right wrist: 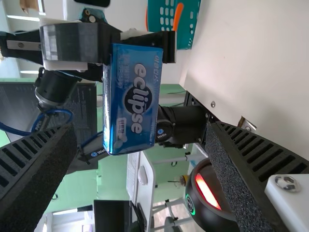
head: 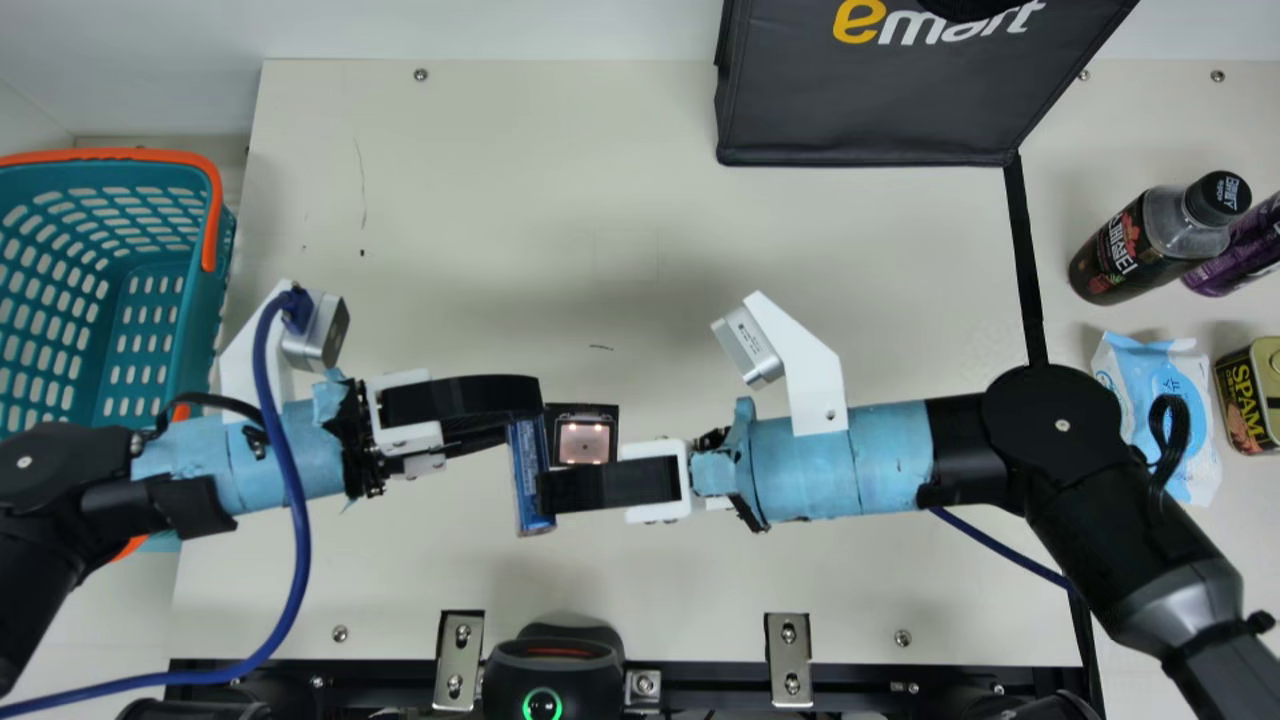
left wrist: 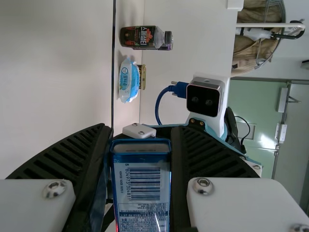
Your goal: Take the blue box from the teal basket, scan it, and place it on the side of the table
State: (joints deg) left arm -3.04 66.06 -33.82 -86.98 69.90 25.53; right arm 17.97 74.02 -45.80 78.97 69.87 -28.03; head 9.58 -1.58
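Blue box held in my left gripper
My right gripper overlaps its edge; I see the teal basket at far left.

- A black fabric shopping bag, ahead of the right claw and off to its right.
- A black-capped bottle of dark drink, standing well apart to that claw's right.
- A purple container, just beside the bottle, on the side away from the claw.
- A soft blue-and-white packet, also well to the claw's right.
- A yellow-and-dark tin, just past the packet from the claw.
- A pale green door, way off in the room beyond the left claw.
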